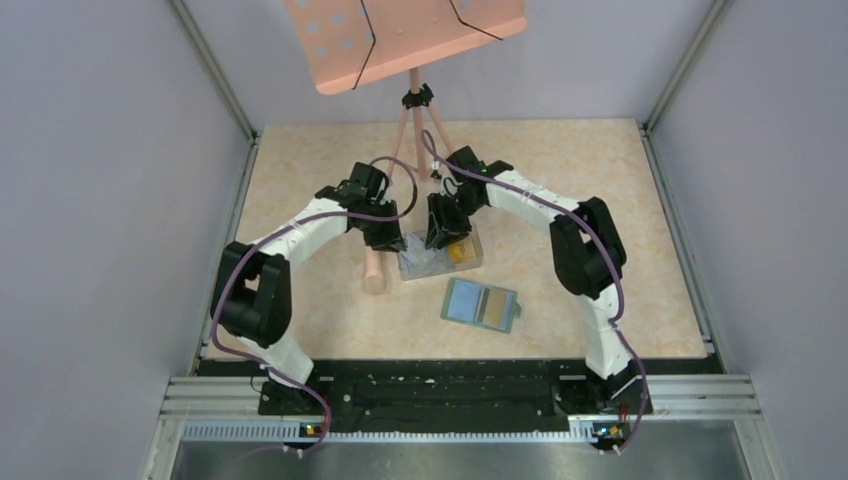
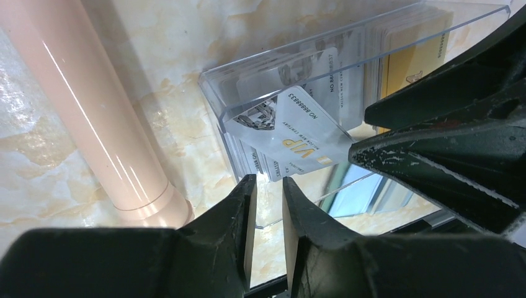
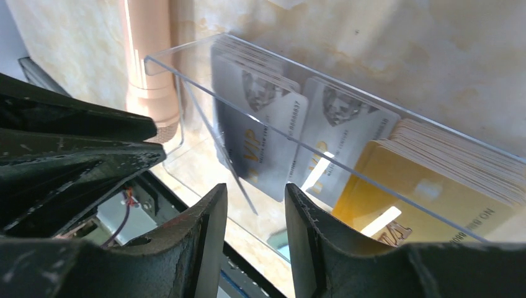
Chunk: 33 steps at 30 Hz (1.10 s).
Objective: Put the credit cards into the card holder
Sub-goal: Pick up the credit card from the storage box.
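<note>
The credit cards stand in a clear plastic box (image 1: 440, 258) at mid-table: white-grey cards (image 3: 267, 133) at one end and an orange-yellow stack (image 3: 434, 186) at the other. One white-grey VIP card (image 2: 304, 133) leans tilted over the box's end wall. It lies just past my left gripper (image 2: 268, 186), whose jaws stand a little apart with nothing between them. My right gripper (image 3: 255, 192) hangs open over the same end of the box and is empty. The card holder (image 1: 480, 305) lies open and flat on the table, nearer than the box.
A thick pink cylinder lies beside the box, left of my left gripper. A tripod carries a pink perforated board (image 1: 400, 35) at the back. My two grippers are close together, and the right gripper's fingers (image 2: 446, 143) fill the right of the left wrist view.
</note>
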Motion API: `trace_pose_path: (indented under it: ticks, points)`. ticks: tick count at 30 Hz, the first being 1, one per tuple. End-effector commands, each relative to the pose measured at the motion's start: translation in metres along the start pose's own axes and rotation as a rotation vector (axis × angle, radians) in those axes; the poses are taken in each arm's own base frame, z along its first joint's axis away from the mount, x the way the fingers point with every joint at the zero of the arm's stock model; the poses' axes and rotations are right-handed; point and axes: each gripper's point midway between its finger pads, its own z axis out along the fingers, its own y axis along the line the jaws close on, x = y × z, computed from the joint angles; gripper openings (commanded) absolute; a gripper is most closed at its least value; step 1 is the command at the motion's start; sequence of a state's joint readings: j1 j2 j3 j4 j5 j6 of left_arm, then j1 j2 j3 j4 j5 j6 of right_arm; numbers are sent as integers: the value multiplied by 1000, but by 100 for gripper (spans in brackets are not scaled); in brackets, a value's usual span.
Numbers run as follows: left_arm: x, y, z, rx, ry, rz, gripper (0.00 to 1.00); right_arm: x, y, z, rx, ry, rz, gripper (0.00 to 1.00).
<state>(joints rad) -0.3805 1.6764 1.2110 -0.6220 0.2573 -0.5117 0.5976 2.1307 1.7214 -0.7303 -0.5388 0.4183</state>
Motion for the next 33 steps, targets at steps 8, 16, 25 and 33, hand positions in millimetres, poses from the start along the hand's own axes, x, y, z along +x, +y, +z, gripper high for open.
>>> trace_pose_path:
  ticks: [8,16,25,33]
  points:
    - [-11,-5,-11,-7,-35,40,29,-7,10,-5,24,-23,-122,18]
    - [-8,-3,-8,-12,-21,36,29,-1,13,-2,33,3,-139,0]
    - [-12,0,-17,-38,-61,29,30,-6,22,-7,131,-44,-270,46]
    - [-16,-4,-28,-5,-118,-46,41,3,20,10,252,-30,-429,55]
